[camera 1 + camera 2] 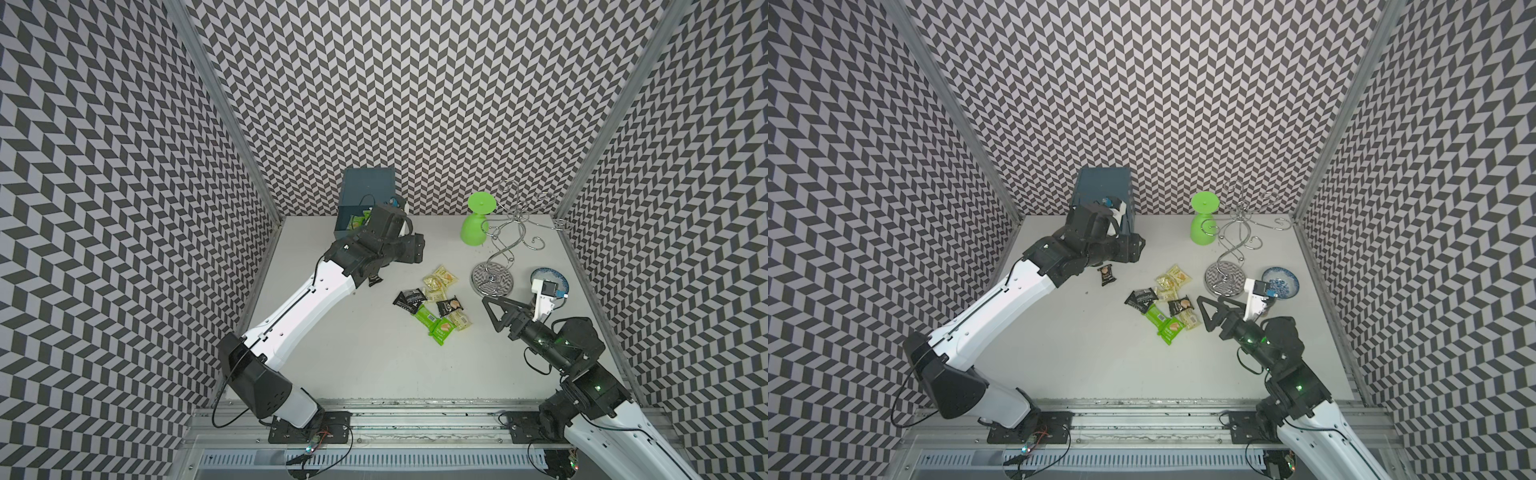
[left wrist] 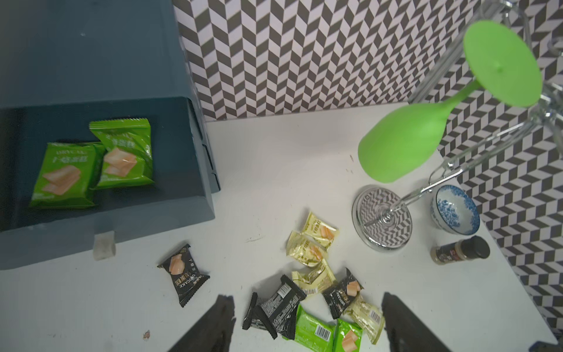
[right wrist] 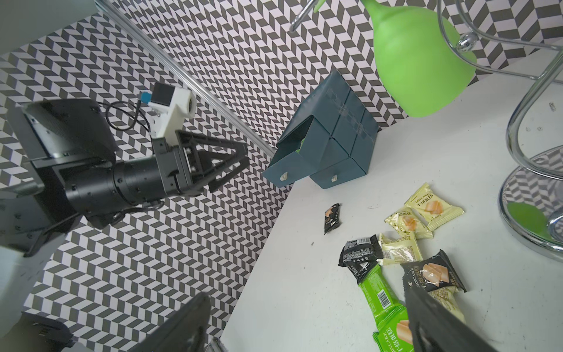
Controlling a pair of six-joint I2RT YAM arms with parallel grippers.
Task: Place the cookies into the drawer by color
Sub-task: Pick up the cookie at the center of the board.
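The teal drawer stands at the back left. Its top tray is pulled out and holds two green cookies. Loose cookies in black, pale yellow and green lie heaped mid-table. One black cookie lies alone, nearer the drawer. My left gripper hangs open and empty, high above the table by the drawer. My right gripper is wide open just right of the heap, holding nothing.
An upturned green goblet stands at the back beside a chrome wire stand. A blue-and-white bowl and a small spice bottle sit by the right wall. Chevron-patterned walls close in three sides.
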